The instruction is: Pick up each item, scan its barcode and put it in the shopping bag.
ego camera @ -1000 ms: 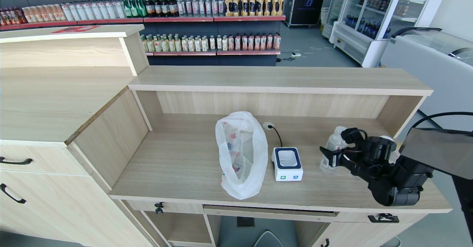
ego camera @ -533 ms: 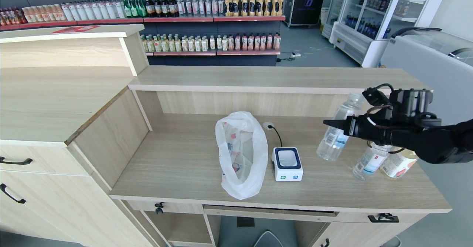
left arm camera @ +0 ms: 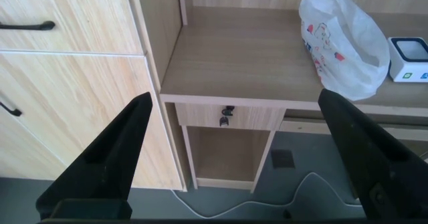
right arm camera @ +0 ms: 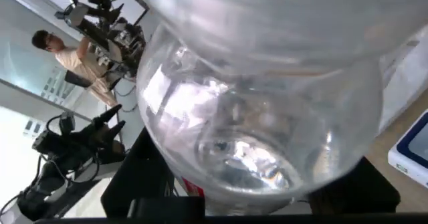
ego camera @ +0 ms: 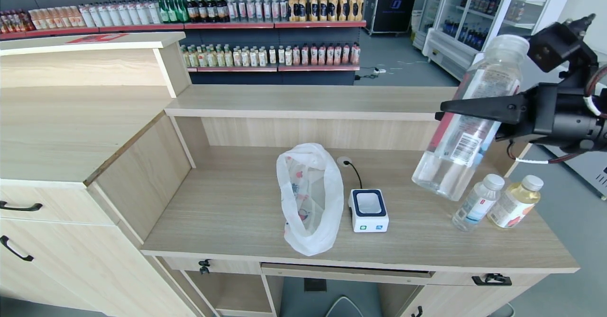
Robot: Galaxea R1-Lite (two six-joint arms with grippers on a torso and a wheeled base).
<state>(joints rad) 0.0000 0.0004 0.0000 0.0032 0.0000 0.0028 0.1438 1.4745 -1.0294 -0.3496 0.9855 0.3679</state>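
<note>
My right gripper (ego camera: 480, 112) is shut on a clear water bottle (ego camera: 443, 167), holding it tilted high above the counter's right side, barcode label facing the head view. The bottle's top looms close in the right wrist view. The white scanner (ego camera: 368, 209) sits mid-counter, and the open white shopping bag (ego camera: 310, 198) lies just to its left. Two small bottles stand at the right: a clear one (ego camera: 476, 203) and a yellowish one (ego camera: 515, 202). My left gripper (left arm camera: 234, 184) hangs open and empty, high before the counter's front left, with the bag (left arm camera: 344, 43) and scanner (left arm camera: 409, 58) beyond it.
The wooden counter (ego camera: 237, 203) has a raised back shelf (ego camera: 332, 101) and side walls around the work surface. A taller cabinet with drawers (ego camera: 47, 203) stands on the left. The scanner's cable runs to a hole (ego camera: 344, 161) behind it.
The right gripper has lifted the water bottle from the counter's right side to well above it, closer to the head camera. The two small bottles it hid now show.
</note>
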